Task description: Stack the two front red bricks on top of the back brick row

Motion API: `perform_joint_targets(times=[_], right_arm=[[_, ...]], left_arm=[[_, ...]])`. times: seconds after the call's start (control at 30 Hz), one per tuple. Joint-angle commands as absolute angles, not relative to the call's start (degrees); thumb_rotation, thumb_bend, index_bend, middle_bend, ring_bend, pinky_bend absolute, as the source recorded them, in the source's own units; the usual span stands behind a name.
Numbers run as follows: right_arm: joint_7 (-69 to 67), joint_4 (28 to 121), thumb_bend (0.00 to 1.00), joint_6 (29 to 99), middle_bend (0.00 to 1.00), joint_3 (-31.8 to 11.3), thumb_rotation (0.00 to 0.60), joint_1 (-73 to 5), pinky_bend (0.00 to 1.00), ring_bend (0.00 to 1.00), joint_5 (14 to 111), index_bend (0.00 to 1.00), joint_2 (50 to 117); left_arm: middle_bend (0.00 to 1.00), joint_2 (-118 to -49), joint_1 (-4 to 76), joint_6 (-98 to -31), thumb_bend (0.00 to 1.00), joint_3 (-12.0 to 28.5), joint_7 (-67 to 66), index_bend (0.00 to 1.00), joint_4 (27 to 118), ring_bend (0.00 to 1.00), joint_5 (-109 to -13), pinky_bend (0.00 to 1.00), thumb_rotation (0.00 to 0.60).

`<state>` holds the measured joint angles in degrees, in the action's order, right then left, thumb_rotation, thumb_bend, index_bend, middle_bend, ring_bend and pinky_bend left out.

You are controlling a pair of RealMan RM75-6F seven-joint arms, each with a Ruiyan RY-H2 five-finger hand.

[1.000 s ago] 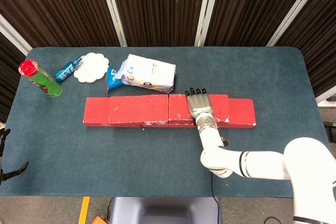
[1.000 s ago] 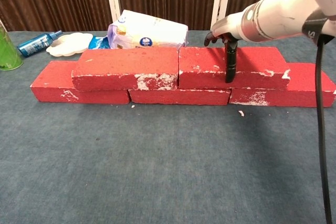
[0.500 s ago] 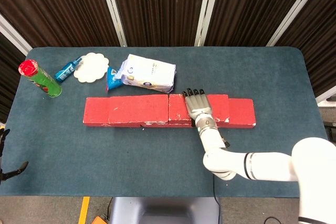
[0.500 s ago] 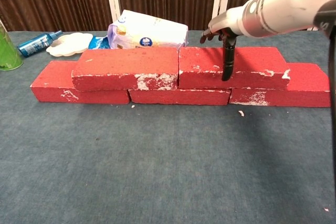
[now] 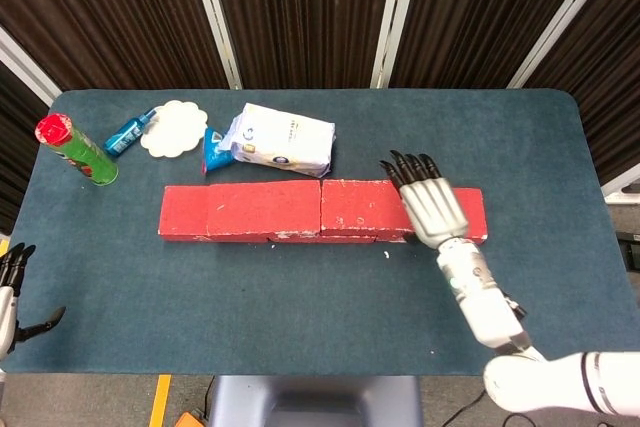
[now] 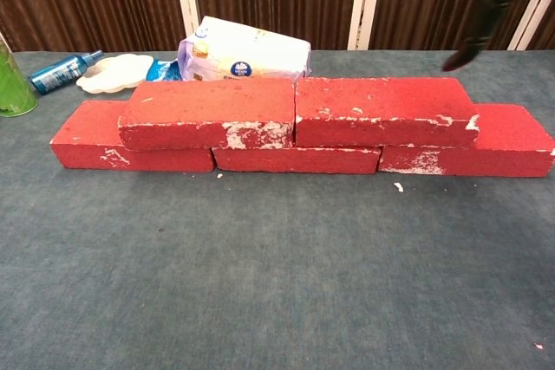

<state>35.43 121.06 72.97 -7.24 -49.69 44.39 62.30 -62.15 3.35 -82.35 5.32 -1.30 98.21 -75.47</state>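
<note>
Fingers spread and holding nothing, right hand (image 5: 432, 205) hovers above the right upper red brick (image 6: 381, 110), clear of it.

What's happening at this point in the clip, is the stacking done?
It looks done. Two red bricks, the left upper brick and the right upper brick, sit side by side on the bottom row of bricks. The right hand hangs above the right end of the wall, fingers spread, holding nothing. The left hand is barely in view at the table's left edge. A green can, a blue bottle, a white plate and a white packet lie behind.
</note>
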Motion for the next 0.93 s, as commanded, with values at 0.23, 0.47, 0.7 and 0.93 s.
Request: perform_joint_targets(times=[0.23, 0.47, 0.7, 0.93], right_arm=[[3.91, 100.15, 0.00, 93.12, 0.06, 11.10, 0.600, -16.64, 0.00, 0.01, 86.93, 0.19, 66.77], [5.74, 90.13, 0.00, 95.61, 0.06, 7.41, 0.600, -12.28, 0.00, 0.01, 85.88, 0.19, 72.71], [6.78, 87.45, 0.00, 95.18, 0.06, 4.20, 0.600, -10.30, 0.00, 0.01, 84.30, 0.19, 74.02], [7.66, 89.22, 0.00, 94.70, 0.06, 2.58, 0.600, -8.50, 0.00, 0.01, 83.58, 0.19, 73.49]], left_arm=[[0.00, -62.28, 3.57, -82.57, 0.22, 5.32, 0.32, 0.00, 97.21, 0.00, -76.66, 0.00, 0.600], [0.00, -62.09, 3.74, -84.14, 0.23, 4.43, 4.38, 0.00, 94.45, 0.00, -82.07, 0.00, 0.600], [0.00, -62.39, 3.56, -85.27, 0.23, 3.70, 3.62, 0.00, 93.10, 0.00, -83.97, 0.00, 0.600], [0.00, -63.12, 3.81, -85.19, 0.23, 3.62, 2.99, 0.00, 93.84, 0.00, -84.10, 0.00, 0.600]])
